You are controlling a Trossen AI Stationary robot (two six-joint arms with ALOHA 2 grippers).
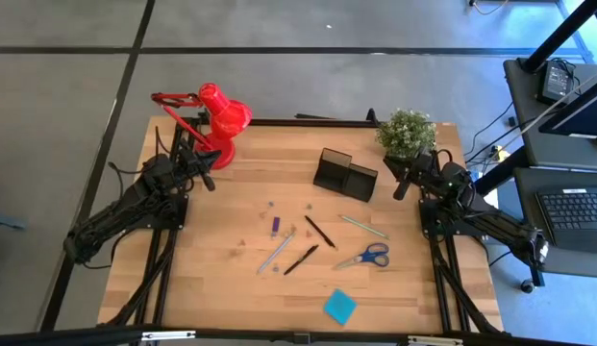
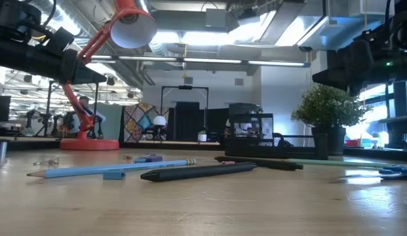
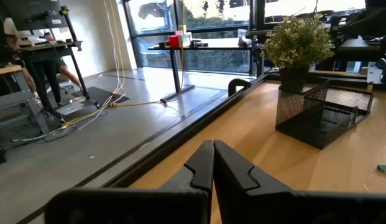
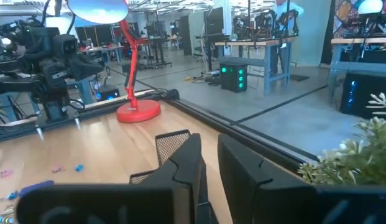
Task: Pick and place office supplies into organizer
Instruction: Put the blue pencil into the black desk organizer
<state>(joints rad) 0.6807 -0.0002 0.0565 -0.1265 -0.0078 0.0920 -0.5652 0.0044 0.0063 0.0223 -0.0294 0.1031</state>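
On the counter [image 1: 221,288] we count every supply still loose: scissors [image 1: 365,257] and teal sticky pad [image 1: 339,307] toward the near edge, two black pens [image 1: 319,231], two pencils [image 1: 276,252], a purple marker [image 1: 275,226] and tiny bits scattered mid-counter. The organizer [image 1: 344,175] stands at the back, apparently empty, between the red lamp [image 1: 216,120] and the potted plant [image 1: 407,133]. We see the left gripper [image 1: 204,174] parked by the lamp base, jaws clenched on nothing; the right gripper [image 1: 402,185] rests beside the plant, jaws a little parted, also empty. Risks we judge: thin pens and pencils may roll from a pinch, close neighbours may get nudged, and the right arm's reach could brush the plant or shove the light organizer.
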